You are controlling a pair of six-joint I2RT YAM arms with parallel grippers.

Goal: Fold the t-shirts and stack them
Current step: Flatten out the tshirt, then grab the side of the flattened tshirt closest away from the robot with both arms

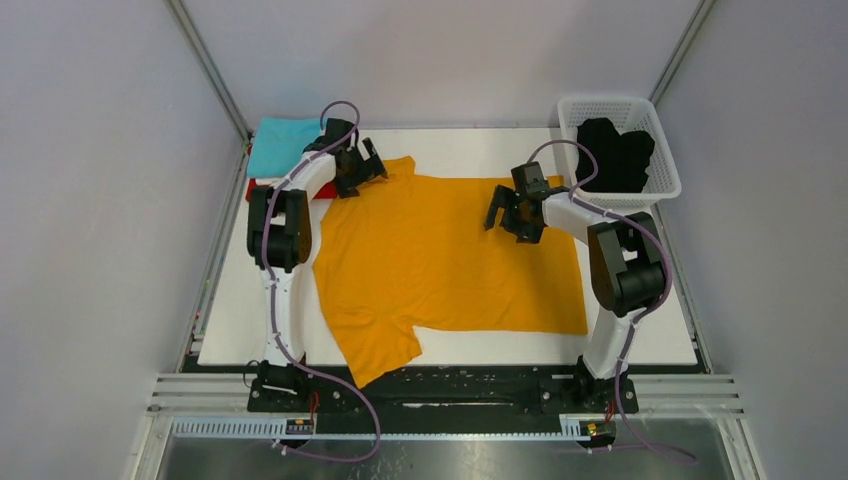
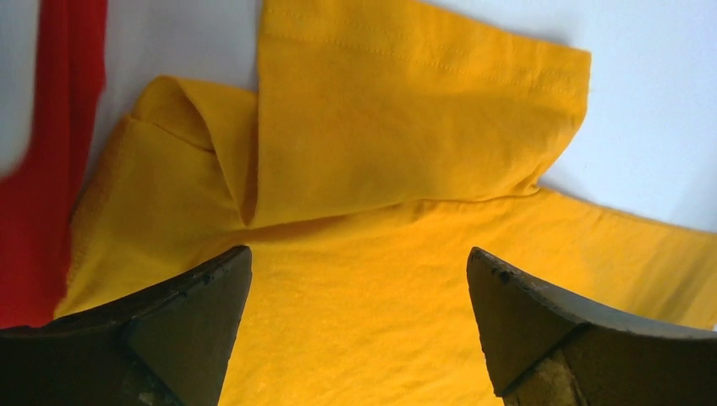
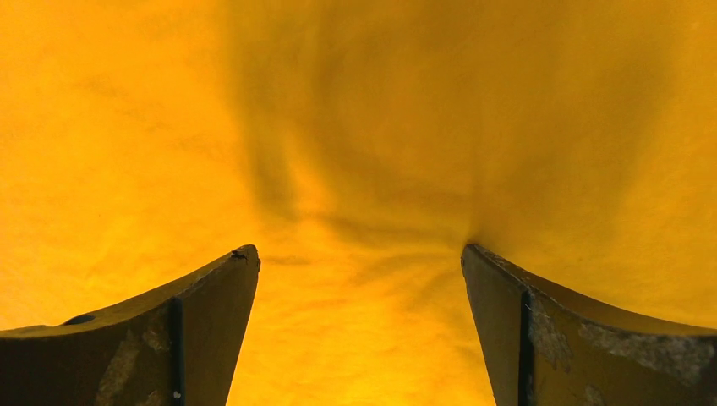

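Orange-yellow soft cloth t-shirt (image 1: pixel 450 260) lies spread across my white table (image 1: pixel 240 320), one sleeve folded over at its far left corner. My left gripper (image 2: pixel 359 254) hangs above that sleeve, fingers wide apart, holding nothing. My right gripper (image 3: pixel 359 254) is low over the shirt's far right part, equally spread. A teal t-shirt (image 1: pixel 280 145) and a red t-shirt (image 2: pixel 42 169) lie beside the sleeve.

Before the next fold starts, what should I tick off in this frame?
1. Left gripper open: ok.
2. Right gripper open: ok.
3. Orange shirt flat: not ok; the sleeve is folded over and the cloth is puckered at the right gripper.
4. Cloth gripped: not ok, neither gripper holds any.
5. Teal shirt folded at far left corner: ok.
6. Black shirt out of basket: not ok.
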